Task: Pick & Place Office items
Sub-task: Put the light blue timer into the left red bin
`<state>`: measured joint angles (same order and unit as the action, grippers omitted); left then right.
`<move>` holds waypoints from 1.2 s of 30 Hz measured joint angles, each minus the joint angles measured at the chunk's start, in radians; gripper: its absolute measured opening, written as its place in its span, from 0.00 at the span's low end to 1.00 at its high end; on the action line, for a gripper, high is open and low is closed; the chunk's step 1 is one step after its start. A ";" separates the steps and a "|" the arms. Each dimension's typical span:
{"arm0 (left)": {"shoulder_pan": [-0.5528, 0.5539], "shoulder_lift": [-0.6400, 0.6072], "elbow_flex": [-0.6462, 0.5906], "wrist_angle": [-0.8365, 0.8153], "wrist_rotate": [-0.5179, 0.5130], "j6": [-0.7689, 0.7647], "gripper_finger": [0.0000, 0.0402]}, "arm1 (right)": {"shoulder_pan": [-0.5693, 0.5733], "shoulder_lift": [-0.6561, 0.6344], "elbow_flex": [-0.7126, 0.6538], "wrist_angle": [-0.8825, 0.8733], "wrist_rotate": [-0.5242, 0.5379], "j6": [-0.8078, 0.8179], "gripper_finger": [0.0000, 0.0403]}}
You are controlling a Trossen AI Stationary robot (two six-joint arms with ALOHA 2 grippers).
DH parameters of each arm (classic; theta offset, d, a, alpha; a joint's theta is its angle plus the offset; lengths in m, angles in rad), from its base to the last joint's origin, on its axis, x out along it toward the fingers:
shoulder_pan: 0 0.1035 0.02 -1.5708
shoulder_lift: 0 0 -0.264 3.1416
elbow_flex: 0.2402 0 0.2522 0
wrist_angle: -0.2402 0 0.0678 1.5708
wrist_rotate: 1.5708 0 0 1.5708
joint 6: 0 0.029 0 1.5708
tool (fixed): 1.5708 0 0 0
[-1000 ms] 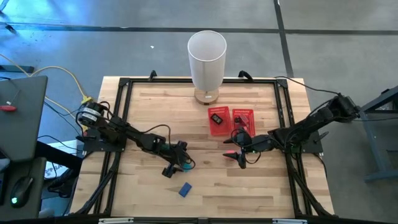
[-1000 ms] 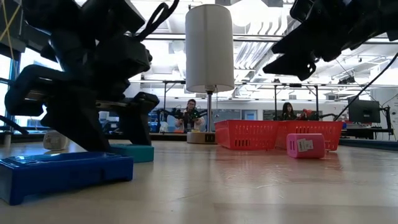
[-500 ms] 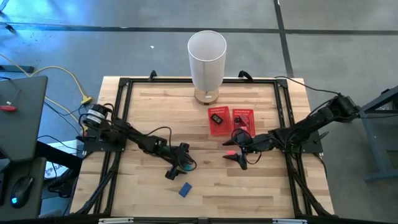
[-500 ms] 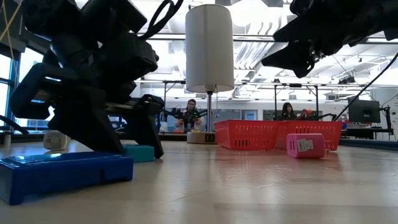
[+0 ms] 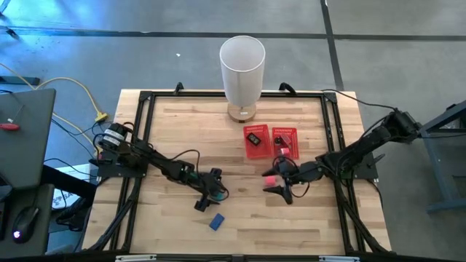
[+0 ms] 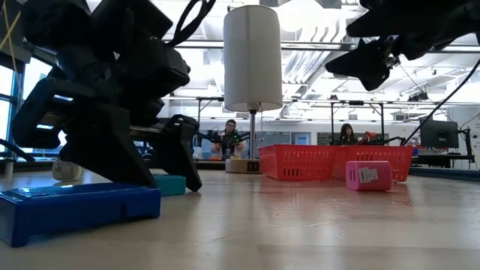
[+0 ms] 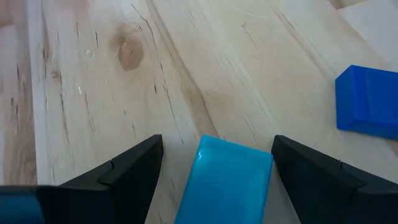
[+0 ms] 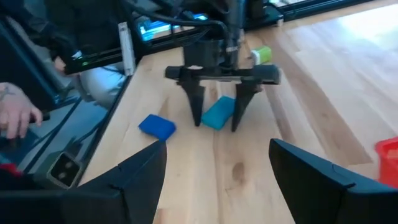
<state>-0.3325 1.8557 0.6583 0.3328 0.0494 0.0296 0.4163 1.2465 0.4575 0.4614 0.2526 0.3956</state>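
A teal piece [image 7: 225,180] lies flat on the wooden table, left of centre. My left gripper [image 5: 209,196] is open and slants down over it, one finger on each side with bare wood showing between finger and piece. The right wrist view shows the same straddle of the teal piece [image 8: 217,112]. A blue piece [image 5: 216,222] lies nearer the front edge. A pink piece [image 5: 271,178] lies right of centre. My right gripper [image 5: 282,189] hangs open well above the pink piece, with nothing between its fingers.
The red two-compartment mesh tray [image 5: 271,131] sits behind the right gripper, with a black piece [image 5: 254,137] in one half and small pieces in the other. The tall white cylinder [image 5: 242,65] stands at the far edge. A person's hand [image 8: 15,115] shows beyond the table's front edge.
My left gripper has sunk toward the table; its open fingers now stand lower on either side of the teal piece, which has not moved.
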 joint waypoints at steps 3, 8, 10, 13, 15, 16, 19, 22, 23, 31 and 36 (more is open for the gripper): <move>0.000 0.000 -0.030 0.035 0.000 -0.003 0.75 | -0.001 0.000 0.000 0.013 0.021 0.004 0.68; -0.008 -0.001 -0.077 0.110 -0.003 -0.011 0.75 | -0.005 -0.001 0.000 0.075 0.025 0.000 0.68; -0.016 -0.001 -0.094 0.140 -0.011 -0.011 0.75 | -0.006 -0.001 0.000 0.096 0.033 -0.001 0.68; -0.019 -0.002 -0.115 0.170 -0.019 -0.017 0.75 | -0.006 -0.001 0.001 0.132 0.037 -0.007 0.68; -0.019 -0.002 -0.119 0.175 -0.019 -0.015 0.75 | -0.006 -0.001 0.001 0.147 0.036 -0.007 0.68; -0.019 -0.002 -0.119 0.175 -0.019 -0.010 0.75 | -0.006 -0.001 0.001 0.154 0.036 -0.007 0.68; -0.019 -0.002 -0.119 0.178 -0.018 0.009 0.75 | -0.006 -0.001 0.001 0.180 0.036 -0.007 0.68; -0.019 -0.003 -0.119 0.178 -0.018 0.015 0.75 | -0.006 -0.001 0.001 0.208 0.034 -0.007 0.68; -0.019 -0.003 -0.120 0.178 -0.018 0.017 0.75 | -0.006 -0.001 0.001 0.214 0.034 -0.007 0.68; -0.019 0.045 -0.133 0.284 0.001 0.021 0.75 | -0.006 -0.001 0.001 0.229 0.034 -0.003 0.68; -0.017 0.074 -0.147 0.371 0.005 0.026 0.75 | -0.006 -0.001 0.001 0.238 0.036 -0.002 0.68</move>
<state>-0.3496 1.9297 0.5113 0.7039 0.0543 0.0559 0.4107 1.2457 0.4583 0.6989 0.2886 0.3938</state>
